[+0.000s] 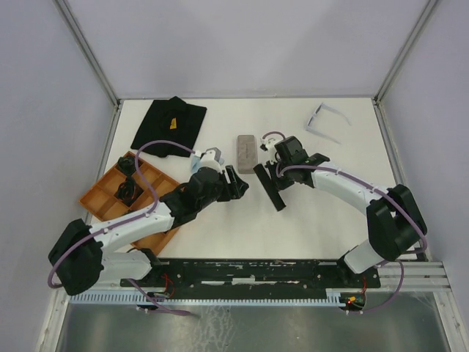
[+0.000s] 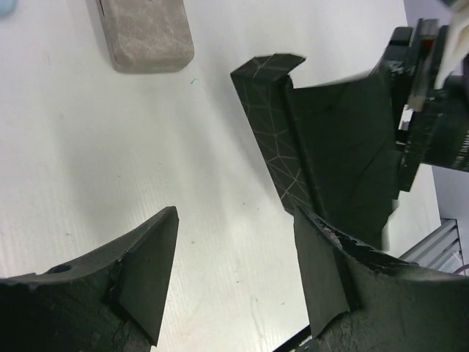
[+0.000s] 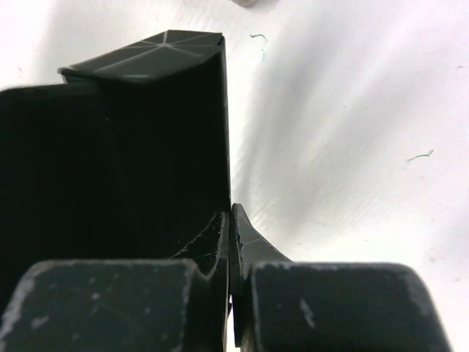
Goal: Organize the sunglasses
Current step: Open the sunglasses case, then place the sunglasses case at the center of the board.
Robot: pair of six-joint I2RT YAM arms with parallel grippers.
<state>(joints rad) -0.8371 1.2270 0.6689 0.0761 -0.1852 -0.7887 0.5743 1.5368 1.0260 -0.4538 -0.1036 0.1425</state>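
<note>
A pale translucent pair of sunglasses (image 1: 327,117) lies unfolded at the far right of the table, away from both arms. My right gripper (image 1: 275,171) (image 3: 231,213) is shut on the thin edge of an open black case (image 1: 271,186) (image 3: 132,139), which stands on the table at the centre. The left gripper (image 1: 240,185) (image 2: 234,220) is open just left of that black case (image 2: 315,154), with only bare table between its fingers. A shut grey case (image 1: 246,151) (image 2: 146,33) lies a little beyond both grippers.
An orange compartment tray (image 1: 102,192) holding small dark objects sits at the left, under my left arm. A black cloth bag (image 1: 168,125) lies at the back left. A bit of light blue cloth (image 2: 6,7) shows near the grey case.
</note>
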